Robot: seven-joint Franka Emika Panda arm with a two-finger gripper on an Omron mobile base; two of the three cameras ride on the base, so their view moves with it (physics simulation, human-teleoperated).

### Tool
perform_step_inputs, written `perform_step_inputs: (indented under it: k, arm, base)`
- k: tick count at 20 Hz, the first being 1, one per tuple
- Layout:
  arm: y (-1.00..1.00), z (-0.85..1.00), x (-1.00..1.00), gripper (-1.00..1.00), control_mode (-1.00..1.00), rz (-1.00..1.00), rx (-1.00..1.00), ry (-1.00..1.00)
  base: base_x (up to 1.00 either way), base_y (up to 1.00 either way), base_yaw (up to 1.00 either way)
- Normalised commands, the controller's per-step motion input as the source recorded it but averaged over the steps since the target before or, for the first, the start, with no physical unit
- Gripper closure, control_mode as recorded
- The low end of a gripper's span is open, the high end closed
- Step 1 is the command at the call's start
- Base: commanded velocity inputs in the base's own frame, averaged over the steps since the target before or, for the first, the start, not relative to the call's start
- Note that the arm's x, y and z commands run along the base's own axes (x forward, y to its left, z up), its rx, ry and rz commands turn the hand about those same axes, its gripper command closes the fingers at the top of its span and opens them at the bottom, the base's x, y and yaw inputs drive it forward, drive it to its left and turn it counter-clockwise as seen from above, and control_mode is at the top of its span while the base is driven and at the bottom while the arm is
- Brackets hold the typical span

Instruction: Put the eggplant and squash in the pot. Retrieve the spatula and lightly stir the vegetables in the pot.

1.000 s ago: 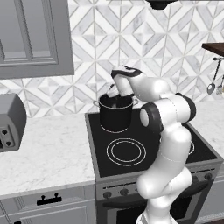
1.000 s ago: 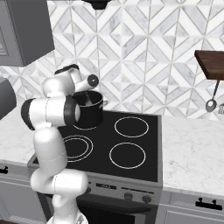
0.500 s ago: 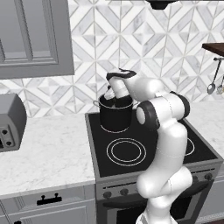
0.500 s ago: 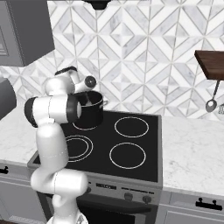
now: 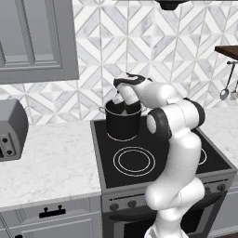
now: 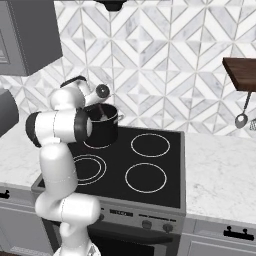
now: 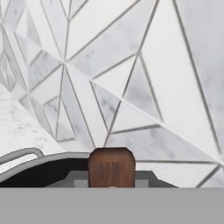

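We see the claw (image 5: 124, 108) hanging over the open mouth of the pot (image 5: 122, 122), with the hand pointing toward the backsplash from the stove's front side. The pot stands directly under the claw on the rear burner of the black stove (image 5: 153, 155), close to the tiled wall (image 5: 139, 51).

From the right base view the claw (image 6: 102, 114) sits at the pot's (image 6: 104, 131) rim, and a thin brown handle slants down from it into the pot; we take this for the spatula (image 6: 102, 112). In the hand view the squared brown end of the spatula (image 7: 111, 167) stands right at the bottom centre, where the claw's tips would be, with the curved silvery rim of the pot (image 7: 39, 162) and one of its small handles just beyond and to the left of it. The handle sits where the tips meet, so the claw appears closed around the spatula, though the fingers themselves are hidden from us.

We cannot see the pot's contents from any angle, so we cannot tell where the eggplant or squash lie.

Well off to the claw's far side, a silver ladle (image 6: 242, 118) hangs below a dark wooden shelf (image 6: 240, 72). On the marble table (image 5: 46, 158) on the other side of the stove stands a grey toaster (image 5: 11, 130).
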Motion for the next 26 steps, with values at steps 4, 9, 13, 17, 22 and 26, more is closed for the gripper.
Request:
perform_step_inputs:
  k: [4,9,13,17,22,26]
  arm:
    - [-0.01,0.14,0.00,1.00,-1.00,-0.05,0.00,0.13]
    - [0.00,-0.57,0.10,1.00,-1.00,0.00,0.04,0.04]
    - [0.00,-0.84,0.19,1.00,-1.00,0.00,0.13,-0.08]
    - [0.00,-0.46,0.11,1.00,-1.00,0.00,0.23,-0.13]
    - [-0.04,0.06,-0.05,1.00,-1.00,0.00,0.31,-0.22]
    - [-0.28,-0.37,-0.05,1.00,-1.00,0.00,0.14,-0.12]
  base:
    - [0.00,0.00,0.00]
    - [0.00,0.00,0.00]
    - [0.00,0.00,0.00]
    - [0.00,0.00,0.00]
    - [0.00,0.00,0.00]
    - [0.00,0.00,0.00]
